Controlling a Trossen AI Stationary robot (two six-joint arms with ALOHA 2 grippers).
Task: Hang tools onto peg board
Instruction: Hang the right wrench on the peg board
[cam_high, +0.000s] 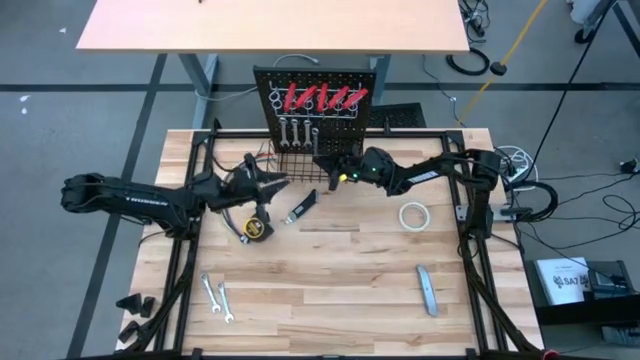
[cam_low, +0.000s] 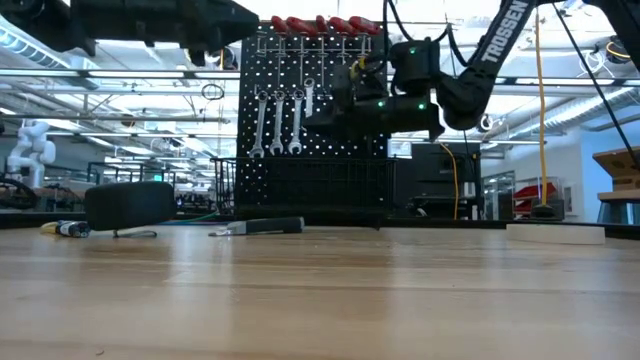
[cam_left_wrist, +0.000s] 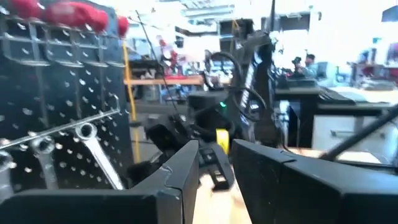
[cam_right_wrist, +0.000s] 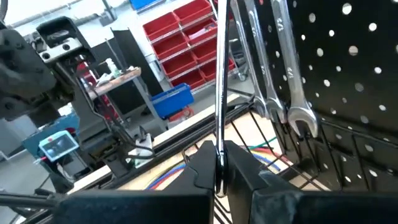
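One slim silver open-end wrench (cam_right_wrist: 219, 93) stood pinched upright in the right end effector (cam_right_wrist: 219, 167), beside three hung on the black perforated peg board (cam_high: 318, 95). Tilt risks missing the hook. Left end effector (cam_left_wrist: 214, 165) slightly spread, empty.

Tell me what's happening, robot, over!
Right end effector shut on wrench, at peg board. Left end effector waits near basket. Nothing blocking.

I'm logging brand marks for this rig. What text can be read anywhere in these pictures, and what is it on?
"TROSSEN" on the right arm, white letters, low view.
White lettering on the left arm, high view: too small to read.
Markings on the hanging wrenches, right wrist view: blurred, unreadable.
White box on the floor, high view: print too small.
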